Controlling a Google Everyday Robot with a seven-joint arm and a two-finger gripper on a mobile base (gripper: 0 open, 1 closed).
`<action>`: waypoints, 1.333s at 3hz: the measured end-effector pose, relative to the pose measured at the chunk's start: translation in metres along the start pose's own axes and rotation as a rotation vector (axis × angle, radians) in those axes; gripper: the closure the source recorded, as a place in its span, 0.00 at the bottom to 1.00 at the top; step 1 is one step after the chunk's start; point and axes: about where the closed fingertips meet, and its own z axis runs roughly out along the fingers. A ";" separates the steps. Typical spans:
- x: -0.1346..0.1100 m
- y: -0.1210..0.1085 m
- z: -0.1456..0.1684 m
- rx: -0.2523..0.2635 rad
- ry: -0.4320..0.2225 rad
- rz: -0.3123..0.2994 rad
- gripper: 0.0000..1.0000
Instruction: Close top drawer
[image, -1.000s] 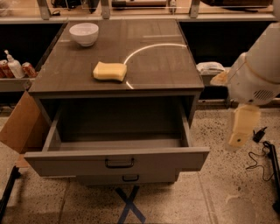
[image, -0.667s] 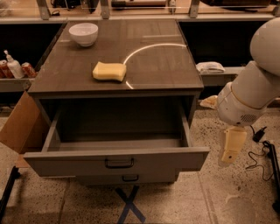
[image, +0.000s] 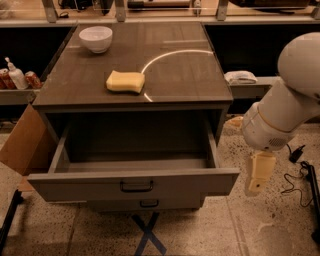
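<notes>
The top drawer (image: 134, 186) is a wide grey drawer pulled fully out of the cabinet, empty inside, with a small black bar handle (image: 136, 187) at the centre of its front. A second drawer front with its own handle (image: 149, 203) shows just below it. My gripper (image: 257, 182) hangs from the white arm to the right of the drawer's front right corner, pointing down, a short way from the drawer and not touching it.
The cabinet top (image: 185, 75) bears a white bowl (image: 96, 38) at the back left and a yellow sponge (image: 125, 81) near the middle. A cardboard box (image: 25, 142) leans at the cabinet's left. Black cables (image: 295, 180) lie on the floor at right. Blue tape cross (image: 148, 232) marks the floor.
The arm has moved down and leftward, bringing the gripper lower and nearer to the drawer's front right corner. The drawer has not moved.
</notes>
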 end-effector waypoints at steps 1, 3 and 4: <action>-0.007 0.012 0.027 0.009 -0.032 -0.031 0.19; -0.001 0.017 0.076 0.058 -0.111 -0.037 0.65; 0.003 0.016 0.103 0.051 -0.116 -0.031 0.87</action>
